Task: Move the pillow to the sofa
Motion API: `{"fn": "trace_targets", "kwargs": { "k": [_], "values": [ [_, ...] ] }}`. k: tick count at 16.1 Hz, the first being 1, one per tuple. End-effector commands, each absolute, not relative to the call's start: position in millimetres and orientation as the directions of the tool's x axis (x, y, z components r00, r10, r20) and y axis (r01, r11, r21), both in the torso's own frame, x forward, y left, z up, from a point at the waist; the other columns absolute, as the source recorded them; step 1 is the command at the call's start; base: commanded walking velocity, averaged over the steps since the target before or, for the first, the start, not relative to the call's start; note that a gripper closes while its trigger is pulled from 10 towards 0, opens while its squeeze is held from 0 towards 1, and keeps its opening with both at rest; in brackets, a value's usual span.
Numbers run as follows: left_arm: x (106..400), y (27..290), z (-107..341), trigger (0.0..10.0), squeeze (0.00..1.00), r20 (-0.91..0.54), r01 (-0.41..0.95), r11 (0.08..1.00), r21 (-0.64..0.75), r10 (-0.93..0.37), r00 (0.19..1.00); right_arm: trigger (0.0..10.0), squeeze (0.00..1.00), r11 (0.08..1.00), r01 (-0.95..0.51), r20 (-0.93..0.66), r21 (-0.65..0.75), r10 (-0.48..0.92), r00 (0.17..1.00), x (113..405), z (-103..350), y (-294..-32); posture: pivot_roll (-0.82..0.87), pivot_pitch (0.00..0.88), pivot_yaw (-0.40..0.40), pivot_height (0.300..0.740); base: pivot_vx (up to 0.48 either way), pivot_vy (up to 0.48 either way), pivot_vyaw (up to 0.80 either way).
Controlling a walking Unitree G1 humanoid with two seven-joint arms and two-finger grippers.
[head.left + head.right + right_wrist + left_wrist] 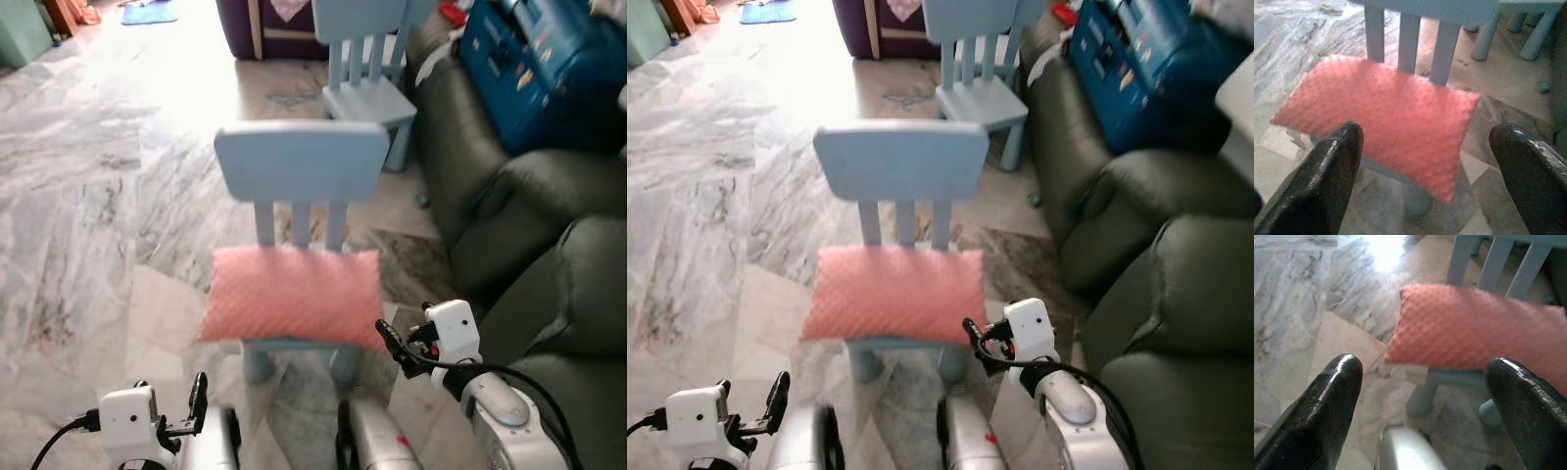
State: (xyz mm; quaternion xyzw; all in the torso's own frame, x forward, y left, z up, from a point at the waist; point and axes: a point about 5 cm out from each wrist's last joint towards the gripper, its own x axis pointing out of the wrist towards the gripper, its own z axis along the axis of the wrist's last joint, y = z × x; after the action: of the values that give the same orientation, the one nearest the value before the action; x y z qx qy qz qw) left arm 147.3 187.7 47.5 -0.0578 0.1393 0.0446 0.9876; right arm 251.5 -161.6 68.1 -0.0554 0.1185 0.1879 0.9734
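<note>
A pink textured pillow [292,294] lies flat on the seat of a small light-blue chair [300,166] straight ahead of me. The dark grey sofa [519,206] runs along the right side. My left gripper [1425,377] is held low, short of the pillow's left corner, open and holding nothing. On the other side my right gripper [1425,142] hovers just before the pillow's right end [1386,112], open as well. Both grippers sit at the bottom of the head views, the left [199,390] and the right [389,340].
A second light-blue chair [367,69] stands behind the first. A large blue case [549,69] lies on the far part of the sofa. Dark purple furniture [240,29] is at the back. Marble floor [88,196] spreads open to the left.
</note>
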Motion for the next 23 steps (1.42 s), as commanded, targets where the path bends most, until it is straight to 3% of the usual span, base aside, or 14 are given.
{"fn": "trace_targets", "kwargs": {
  "k": [1, 12, 23],
  "values": [
    [141.5, 189.4, 41.7, 10.0, 0.00, -0.313, -0.112, 0.990, -0.085, 0.080, 0.946, 10.0, 0.00, 0.921, -0.385, -0.263, -0.064, 0.356, 0.897, 248.4, 66.8, -162.5, -0.13, 0.239, -0.016, 0.563, 0.000, 0.000, 0.00],
    [140.6, 189.2, 38.7, 10.0, 0.00, -0.316, -0.112, 0.990, -0.086, 0.080, 0.945, 10.0, 0.00, 0.919, -0.389, -0.272, -0.066, 0.359, 0.893, 248.5, 65.3, -163.3, -0.13, 0.244, -0.016, 0.549, 0.000, 0.000, 0.00],
    [141.0, 190.3, 37.2, 10.0, 0.00, -0.318, -0.116, 0.990, -0.075, 0.087, 0.944, 10.0, 0.00, 0.914, -0.401, -0.279, -0.067, 0.368, 0.887, 248.7, 63.2, -161.4, -0.12, 0.243, -0.018, 0.415, 0.000, 0.000, 0.00]
  ]
}}
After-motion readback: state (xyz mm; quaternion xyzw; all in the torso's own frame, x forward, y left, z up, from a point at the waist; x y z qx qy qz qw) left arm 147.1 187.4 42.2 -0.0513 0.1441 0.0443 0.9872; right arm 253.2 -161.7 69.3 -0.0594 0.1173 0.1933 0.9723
